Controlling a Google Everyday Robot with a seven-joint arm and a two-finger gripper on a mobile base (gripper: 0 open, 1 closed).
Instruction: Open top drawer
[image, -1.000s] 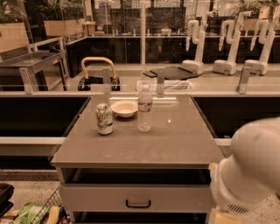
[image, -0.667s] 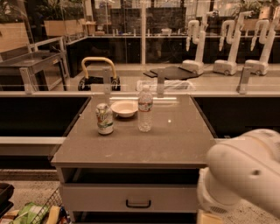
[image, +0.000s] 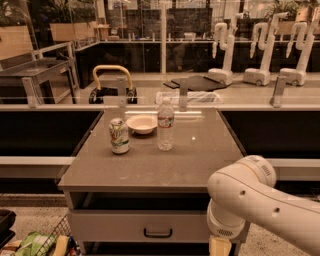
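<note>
My gripper (image: 220, 247) hangs at the bottom edge, below my arm's (image: 245, 197) white joint; released or clenched, I cannot tell. The top drawer (image: 110, 226) sits under the counter (image: 165, 167), its handle (image: 157, 233) lying horizontal, just left of my gripper.

White arm (image: 250, 200) sliding across frame toward 9 o'clock, further in each picture; its rounded joint now covering more of top drawer (image: 125, 226) front at 3 o'clock end, also overlapping counter (image: 150, 170) front corner; gripper (image: 220, 247), barely showing at frame's 6 o'clock edge under joint, drifting same way, nearing black handle (image: 158, 233).
</note>
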